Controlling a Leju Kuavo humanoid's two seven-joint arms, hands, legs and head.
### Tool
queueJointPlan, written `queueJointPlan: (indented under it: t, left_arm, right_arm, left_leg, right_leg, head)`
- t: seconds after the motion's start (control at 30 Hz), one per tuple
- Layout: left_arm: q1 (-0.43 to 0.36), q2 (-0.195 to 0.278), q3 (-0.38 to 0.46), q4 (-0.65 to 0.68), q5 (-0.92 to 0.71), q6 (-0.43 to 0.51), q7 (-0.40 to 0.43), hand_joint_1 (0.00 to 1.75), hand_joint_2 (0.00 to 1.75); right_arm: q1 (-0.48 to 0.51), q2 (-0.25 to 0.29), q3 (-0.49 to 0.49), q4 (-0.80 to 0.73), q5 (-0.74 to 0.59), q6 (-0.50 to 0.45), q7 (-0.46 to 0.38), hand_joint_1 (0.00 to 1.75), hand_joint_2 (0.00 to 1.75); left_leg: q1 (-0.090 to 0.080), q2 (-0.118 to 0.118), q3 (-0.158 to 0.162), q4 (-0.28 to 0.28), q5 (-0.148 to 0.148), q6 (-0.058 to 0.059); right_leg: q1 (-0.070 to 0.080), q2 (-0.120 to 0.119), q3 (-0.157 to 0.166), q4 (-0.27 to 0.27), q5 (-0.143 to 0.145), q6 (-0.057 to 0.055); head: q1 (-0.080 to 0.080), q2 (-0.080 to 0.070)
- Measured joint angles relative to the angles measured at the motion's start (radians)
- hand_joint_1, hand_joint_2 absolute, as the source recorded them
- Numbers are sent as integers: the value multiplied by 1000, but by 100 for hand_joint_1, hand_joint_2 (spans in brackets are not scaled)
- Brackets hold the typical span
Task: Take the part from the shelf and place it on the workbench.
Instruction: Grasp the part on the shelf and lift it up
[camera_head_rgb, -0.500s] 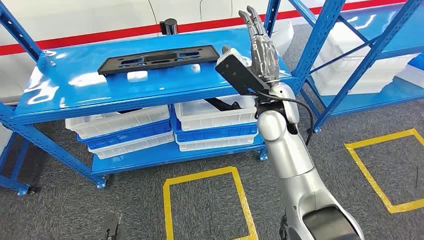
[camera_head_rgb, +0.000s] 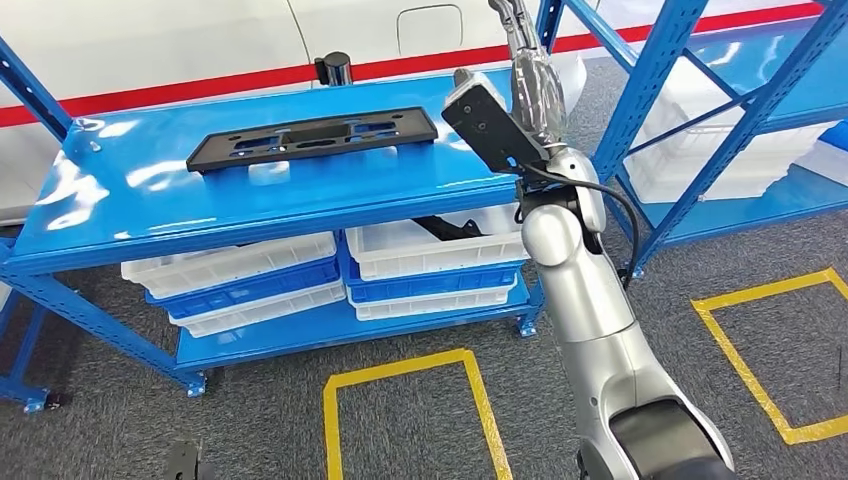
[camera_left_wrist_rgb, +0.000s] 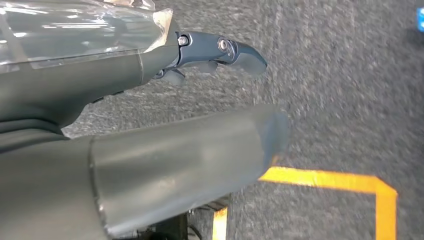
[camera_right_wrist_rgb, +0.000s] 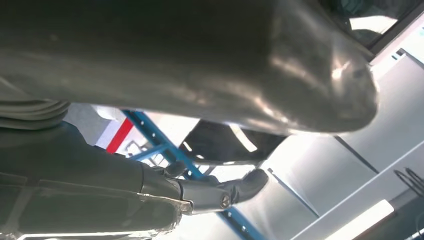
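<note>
Two yellow floor squares (camera_head_rgb: 402, 400) lie nearest you on the grey carpet, in front of the blue shelf (camera_head_rgb: 250, 215); take that shelf as your reference. Your left hand (camera_left_wrist_rgb: 150, 125) hangs over the carpet beside a yellow line, fingers extended and apart, gripping nothing. Your right arm rises at the shelf's right end, and the right hand (camera_head_rgb: 532, 85) stands upright above the top board's right corner, fingers pointing up and loosely spread, with nothing in them; its fingertips run past the picture's upper edge. A dark camera block (camera_head_rgb: 490, 125) on that wrist hangs over the same corner. On the shelf's lower level you see white and blue bins (camera_head_rgb: 330, 270), one holding a black piece. The part (camera_head_rgb: 312, 137), a long flat black plate with cut-outs, lies on the top board, left of your right hand and apart from it. Behind the shelf's rear edge stands a small black cylinder (camera_head_rgb: 336, 67), before a white wall with a red stripe.
</note>
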Motion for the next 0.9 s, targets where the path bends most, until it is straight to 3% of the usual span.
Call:
queueJointPlan:
  t: [0.1, 0.23, 0.27, 0.3, 0.37, 0.43, 0.5, 0.6, 0.63, 0.7, 0.77, 0.8, 0.83, 0.9]
  left_arm:
    - [0, 1, 8, 0, 0, 7, 5, 0, 0]
    - [1, 1, 14, 0, -1, 24, 24, 0, 0]
    - [3, 1, 16, 1, -1, 26, 27, 0, 0]
    - [5, 1, 18, 1, -2, 28, 30, 0, 0]
    - [8, 0, 23, 1, -2, 30, 32, 0, 0]
    - [7, -2, 25, 3, -2, 31, 33, 0, 0]
    - [9, -3, 26, 5, -2, 31, 34, 0, 0]
    - [10, -3, 28, 7, -2, 33, 36, 0, 0]
    - [8, -2, 28, 7, -2, 34, 36, 0, 0]
    - [8, -2, 28, 7, -4, 37, 37, 0, 0]
    - [10, -1, 29, 7, -8, 39, 39, 0, 0]
    - [11, 0, 29, 7, -10, 39, 41, 0, 0]
    - [12, 1, 29, 7, -12, 40, 42, 0, 0]
    - [11, 3, 29, 7, -12, 41, 46, 0, 0]
  right_arm:
    - [-9, -3, 1, 4, -2, -2, -2, 0, 0]
    - [-16, -12, 2, 17, -5, -4, -6, 0, 0]
    - [-14, -15, 2, 22, -6, -4, -7, 0, 0]
    - [-14, -18, 2, 26, -6, -5, -8, 0, 0]
    - [-15, -23, 2, 30, -6, -5, -9, 0, 0]
    - [-19, -24, 2, 33, -6, -6, -10, 0, 0]
    - [-20, -24, 3, 36, -7, -6, -11, 0, 0]
    - [-23, -24, 3, 38, -7, -7, -12, 0, 0]
    - [-24, -22, 3, 38, -7, -7, -13, 0, 0]
    - [-27, -20, 3, 41, -12, -7, -16, 0, 0]
    - [-27, -19, 3, 48, -19, -7, -20, 0, 0]
    - [-27, -19, 3, 51, -22, -7, -22, 0, 0]
    - [-28, -19, 3, 55, -24, -7, -23, 0, 0]
    - [-37, -17, 3, 60, -25, -7, -27, 0, 0]
  left_leg:
    - [6, -4, 25, -10, 4, 12]
    - [6, -11, 37, -12, -8, 22]
    - [5, -14, 39, -11, -13, 23]
    - [5, -17, 44, -11, -17, 22]
    - [4, -22, 57, -11, -28, 19]
    - [1, -24, 64, -12, -37, 12]
    - [0, -25, 67, -7, -39, 3]
    - [0, -20, 61, 23, -57, -13]
    - [3, -17, 42, 60, -77, -19]
    - [10, -11, -24, 181, -127, -32]
    - [16, -8, -84, 264, -148, -40]
    - [18, -6, -88, 252, -130, -42]
    - [21, -4, -72, 204, -95, -42]
    - [23, -1, -12, 62, -22, -39]
  right_leg:
    - [0, -2, -12, 41, -18, 9]
    - [0, -3, -157, 252, -79, 7]
    - [0, -3, -179, 262, -78, 9]
    - [1, -3, -185, 240, -60, 15]
    - [4, -2, -152, 111, 22, 26]
    - [11, -2, -116, 5, 76, 13]
    - [16, -2, -104, -16, 83, -11]
    - [4, -3, -80, -21, 86, -25]
    - [0, -3, -72, -22, 84, -29]
    - [0, -3, -63, -23, 77, -37]
    - [0, -3, -57, -22, 71, -40]
    - [-1, -3, -53, -22, 68, -39]
    - [-1, -2, -48, -22, 64, -37]
    - [-1, -2, -38, -22, 56, -29]
  head:
    - [2, 0]
    - [3, 0]
    - [3, 0]
    - [3, 0]
    - [3, 0]
    - [2, 0]
    - [2, 0]
    - [1, 0]
    - [0, 0]
    - [-3, 0]
    - [-3, 0]
    - [-3, 0]
    - [-3, 0]
    - [-3, 0]
